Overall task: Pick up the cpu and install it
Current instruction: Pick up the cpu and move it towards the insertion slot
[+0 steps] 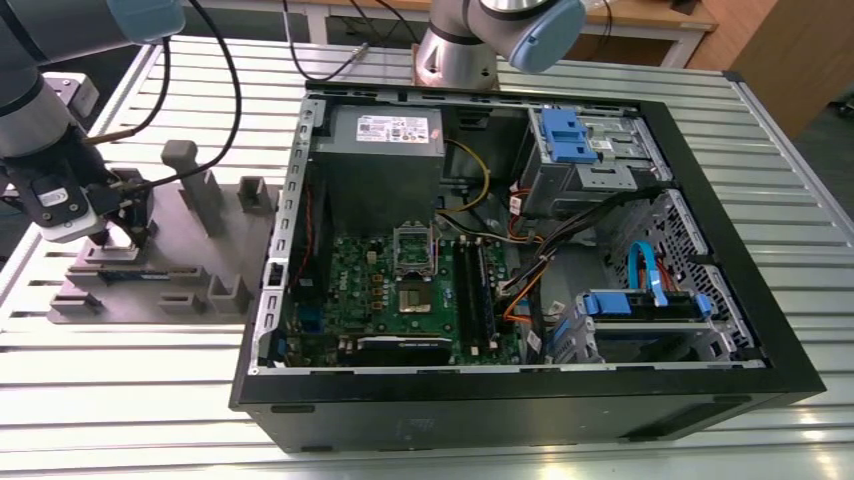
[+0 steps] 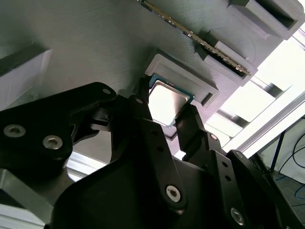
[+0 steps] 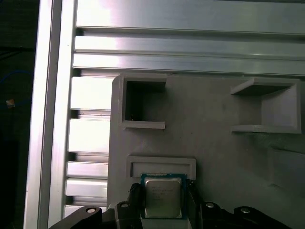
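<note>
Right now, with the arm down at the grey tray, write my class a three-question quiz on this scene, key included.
1. True or false: the cpu sits in the motherboard socket.
2. The gripper is nearest to: A the power supply; B the cpu; C the blue drive cage.
3. Fill in: the computer case lies on the exterior view's ____ of the grey tray.
Key: 1 false, it lies in a recess of the grey tray; 2 B; 3 right.
</note>
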Robot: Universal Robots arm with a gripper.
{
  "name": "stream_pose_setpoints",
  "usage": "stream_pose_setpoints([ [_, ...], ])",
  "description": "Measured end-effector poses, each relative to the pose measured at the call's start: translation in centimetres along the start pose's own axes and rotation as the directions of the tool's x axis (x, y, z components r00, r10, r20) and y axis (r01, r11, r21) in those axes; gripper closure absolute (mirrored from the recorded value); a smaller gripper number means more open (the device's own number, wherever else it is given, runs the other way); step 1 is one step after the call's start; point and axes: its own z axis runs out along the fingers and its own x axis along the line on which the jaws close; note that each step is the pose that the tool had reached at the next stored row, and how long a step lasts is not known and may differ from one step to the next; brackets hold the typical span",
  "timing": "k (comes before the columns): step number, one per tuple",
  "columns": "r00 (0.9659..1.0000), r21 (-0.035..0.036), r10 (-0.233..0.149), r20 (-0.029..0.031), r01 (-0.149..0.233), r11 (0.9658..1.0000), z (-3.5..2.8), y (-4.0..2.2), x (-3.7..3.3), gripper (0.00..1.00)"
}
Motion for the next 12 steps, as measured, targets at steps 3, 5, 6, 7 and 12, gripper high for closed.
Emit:
stream_pose_setpoints([
  [3, 1.0000, 0.0000, 0.000, 0.0000, 0.000, 1.0000, -0.16, 0.01, 0.00, 0.53],
  [5, 1.0000, 0.0000, 0.000, 0.0000, 0.000, 1.0000, -0.37, 0.02, 0.01, 0.53],
  [6, 1.0000, 0.0000, 0.000, 0.0001, 0.000, 1.0000, -0.48, 0.03, 0.01, 0.53],
  [7, 1.0000, 0.0000, 0.000, 0.0001, 0.000, 1.0000, -0.61, 0.04, 0.01, 0.53],
  [12, 1.0000, -0.0001, 0.000, -0.0001, 0.000, 1.0000, -1.46, 0.09, 0.02, 0.53],
])
